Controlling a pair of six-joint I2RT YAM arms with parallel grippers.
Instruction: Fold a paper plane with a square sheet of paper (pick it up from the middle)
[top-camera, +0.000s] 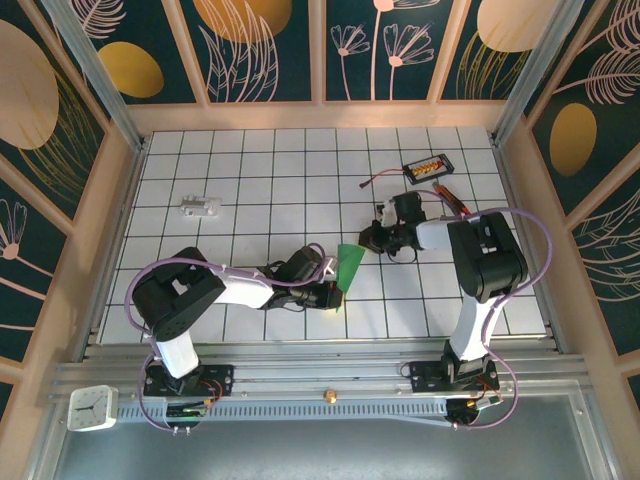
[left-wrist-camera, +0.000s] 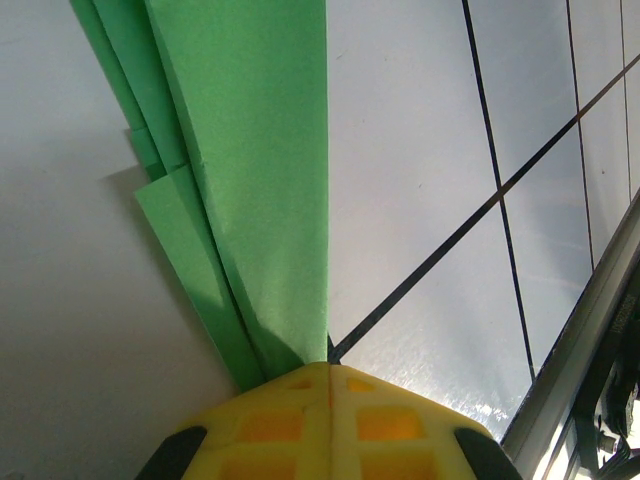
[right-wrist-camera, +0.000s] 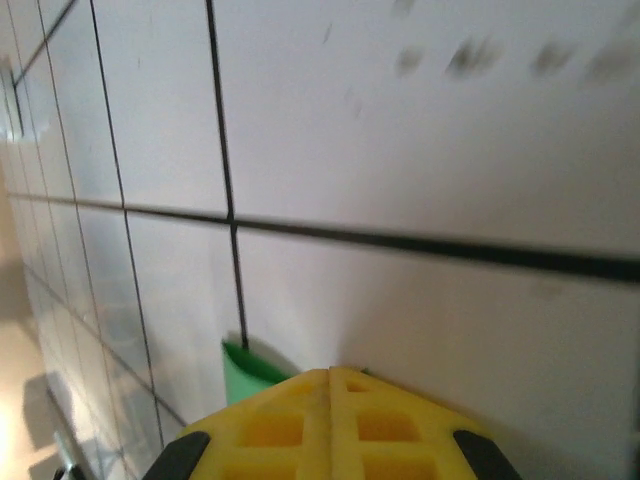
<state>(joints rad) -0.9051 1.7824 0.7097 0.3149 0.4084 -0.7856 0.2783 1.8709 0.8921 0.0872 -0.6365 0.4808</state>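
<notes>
White tiles ruled with black lines cover the surface (top-camera: 250, 160), which is walled by floral panels. Nearest, the left end effector (top-camera: 335, 290) is pinched tight on the green paper (top-camera: 350, 268). In the left wrist view the paper's folded layers run away from its yellow fingertips (left-wrist-camera: 270, 420). Just beyond, the right end effector (top-camera: 368, 243) is also closed, clamping the paper's far end, and a green corner peeks out beside its fingers (right-wrist-camera: 390, 425). The paper spans between both end effectors. Farther past the right end effector lie a black-and-orange screwdriver (top-camera: 452, 197) and a black box with orange parts (top-camera: 427, 168). Well beyond the left end effector sits a small white object (top-camera: 200, 207).
</notes>
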